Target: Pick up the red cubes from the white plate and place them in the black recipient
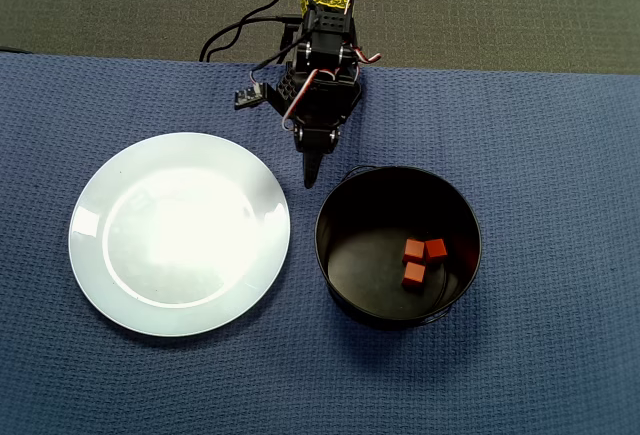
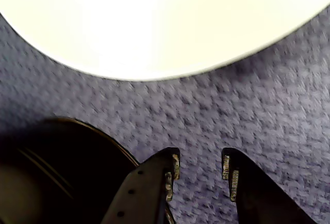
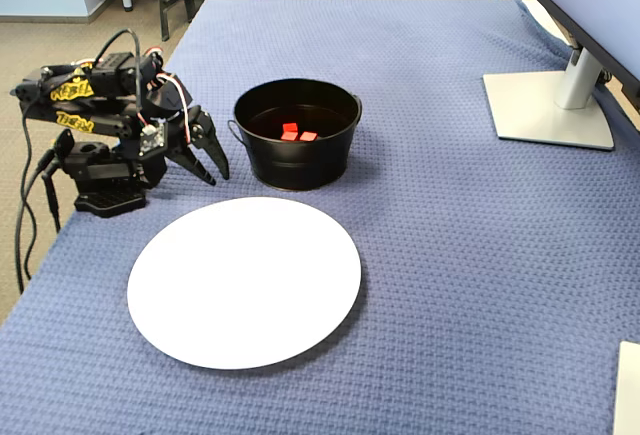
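Observation:
Three red cubes (image 1: pixel 420 258) lie close together on the floor of the black recipient (image 1: pixel 335 273), right of its centre; the fixed view shows the red cubes (image 3: pixel 297 133) inside the black recipient (image 3: pixel 295 163) too. The white plate (image 1: pixel 180 235) lies bare to its left in the overhead view. My gripper (image 1: pixel 310 181) hangs folded near the arm's base, pointing down at the cloth between plate and pot rim. In the wrist view the gripper (image 2: pixel 200 163) is open with only blue cloth between its jaws, the white plate (image 2: pixel 154 18) ahead and the black recipient (image 2: pixel 51 172) at the lower left.
Blue woven cloth (image 1: pixel 560 155) covers the table. The arm's base and cables (image 3: pixel 40 185) sit at the table's left edge in the fixed view. A monitor stand (image 3: pixel 545 105) stands at the far right, and a white object (image 3: pixel 630 385) shows at the bottom right corner.

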